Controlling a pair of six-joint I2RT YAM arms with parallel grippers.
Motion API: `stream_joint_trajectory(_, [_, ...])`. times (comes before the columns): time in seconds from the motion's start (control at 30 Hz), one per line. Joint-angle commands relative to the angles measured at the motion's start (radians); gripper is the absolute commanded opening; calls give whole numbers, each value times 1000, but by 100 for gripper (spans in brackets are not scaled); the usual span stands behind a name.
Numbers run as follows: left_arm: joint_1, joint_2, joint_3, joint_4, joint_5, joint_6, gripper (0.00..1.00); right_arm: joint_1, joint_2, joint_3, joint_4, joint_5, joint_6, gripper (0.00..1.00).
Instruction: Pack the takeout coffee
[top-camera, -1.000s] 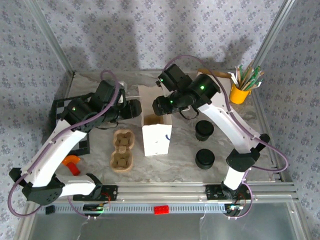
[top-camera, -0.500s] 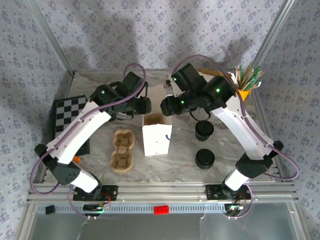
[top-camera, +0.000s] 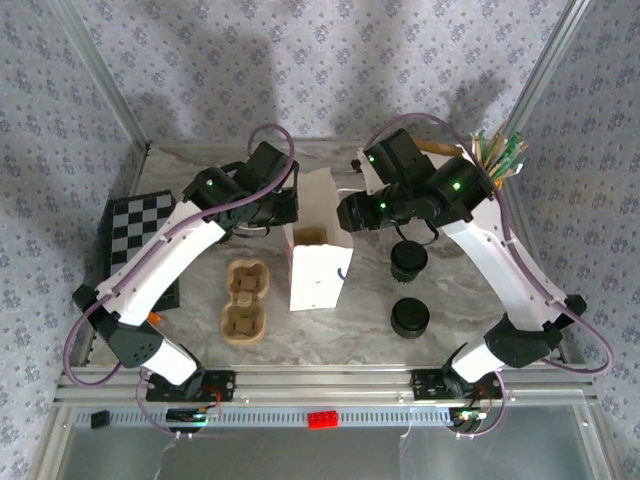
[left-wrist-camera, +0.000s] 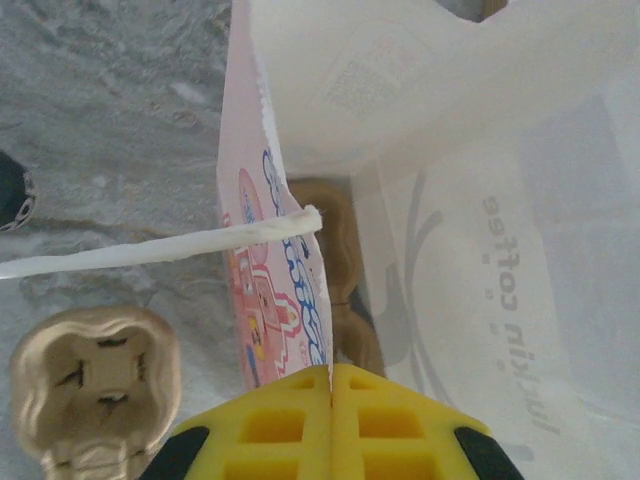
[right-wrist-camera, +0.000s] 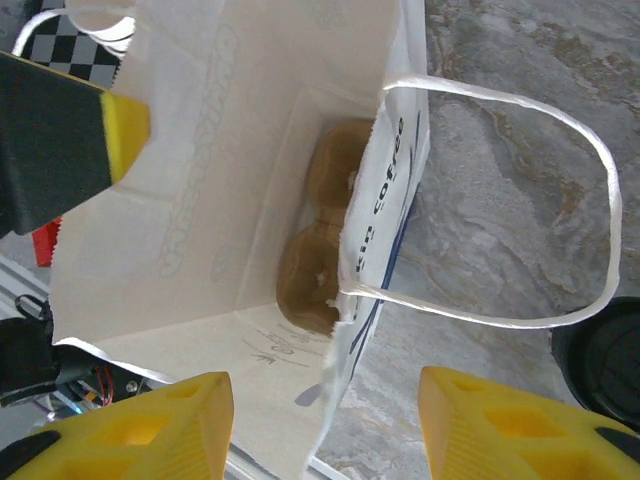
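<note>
- One cup (top-camera: 408, 260) is seen from above as a dark round shape standing on the marble table (top-camera: 365, 310), just right of the white paper bag (top-camera: 318, 275); its cream part cannot be made out from this height.
- The other cup, round and black, stands nearer the arm bases; it is apart from the first cup and outside the bag.
- The left gripper (left-wrist-camera: 330, 400) is clamped tight on the bag's left wall; the printed paper edge runs into the seam between its yellow fingers (left-wrist-camera: 400, 430).
- The right gripper (right-wrist-camera: 335, 430) is held with jaws apart over the bag's open mouth; the right wall passes between them with a gap on either side (nothing is grasped).
- A brown carrier (right-wrist-camera: 318, 235) is seen on the bag's floor; a second carrier (top-camera: 243, 300) lies on the table left of the bag, with a narrow strip of marble between.
- One handle loop (right-wrist-camera: 520, 200) is draped outward over bare marble; open table is left around both cups.
</note>
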Motion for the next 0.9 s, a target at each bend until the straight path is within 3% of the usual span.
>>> stream_joint_trajectory(0.0, [6, -32, -25, 113, 1, -49, 0, -26, -34, -14, -28, 35, -2, 55])
stream_joint_trajectory(0.4, [99, -39, -107, 368, 147, -90, 0, -145, -44, -31, -65, 38, -15, 58])
stream_joint_trajectory(0.7, [168, -25, -156, 378, 224, -88, 0, -201, -30, -28, -83, 33, -29, 62])
stream_joint_trajectory(0.87, [180, -14, -108, 317, 247, -21, 27, -214, -28, -28, -114, 57, -28, 66])
